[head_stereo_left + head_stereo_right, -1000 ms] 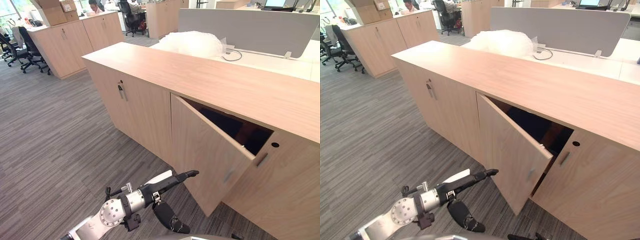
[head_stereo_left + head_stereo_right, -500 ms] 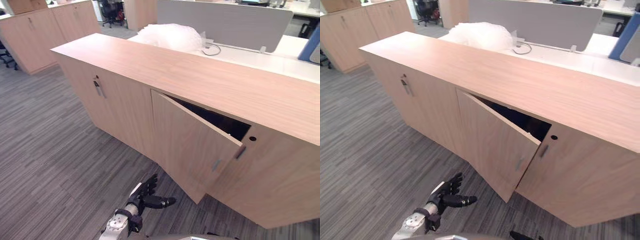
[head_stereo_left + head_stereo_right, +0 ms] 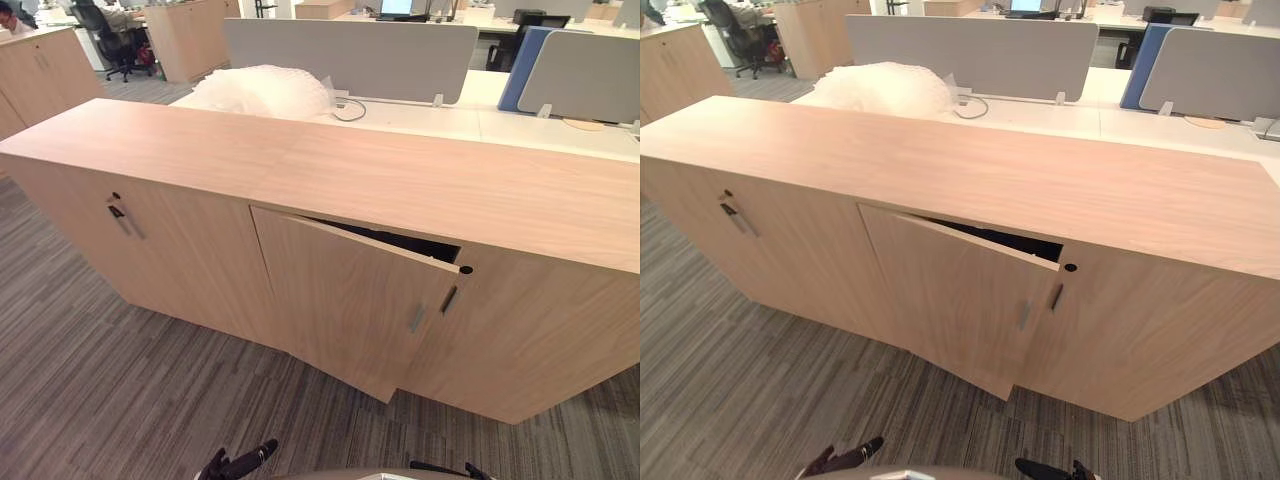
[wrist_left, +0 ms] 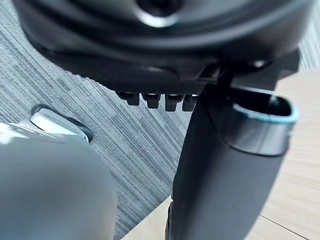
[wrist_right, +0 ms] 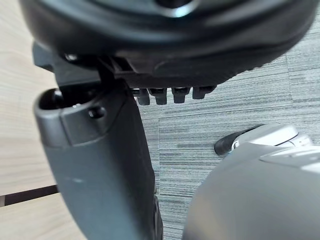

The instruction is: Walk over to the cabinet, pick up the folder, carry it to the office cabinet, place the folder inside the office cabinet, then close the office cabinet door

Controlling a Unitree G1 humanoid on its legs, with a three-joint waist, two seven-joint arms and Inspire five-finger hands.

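Note:
The long wooden office cabinet (image 3: 350, 170) stands right before me. Its middle door (image 3: 340, 300) hangs a little ajar, leaving a narrow dark gap (image 3: 400, 243) along its top edge; what lies inside is hidden. My left hand (image 3: 240, 463) shows low by the carpet, well short of the door. In the left wrist view its fingers (image 4: 155, 100) hang relaxed beside the thumb (image 4: 225, 175), with nothing held. My right hand (image 5: 100, 165) hangs beside the cabinet front, its fingers (image 5: 170, 94) relaxed and empty too.
A closed door with a metal handle (image 3: 120, 215) lies to the left. Behind the cabinet a bundle of bubble wrap (image 3: 260, 92) sits on a white desk with grey dividers (image 3: 350, 60). Grey striped carpet (image 3: 120, 380) runs in front. A person (image 3: 12, 20) sits far left.
The camera has turned and now faces the cabinet squarely. The middle door has swung from partly open to nearly shut. My left hand has drawn back and dropped to the view's lower edge.

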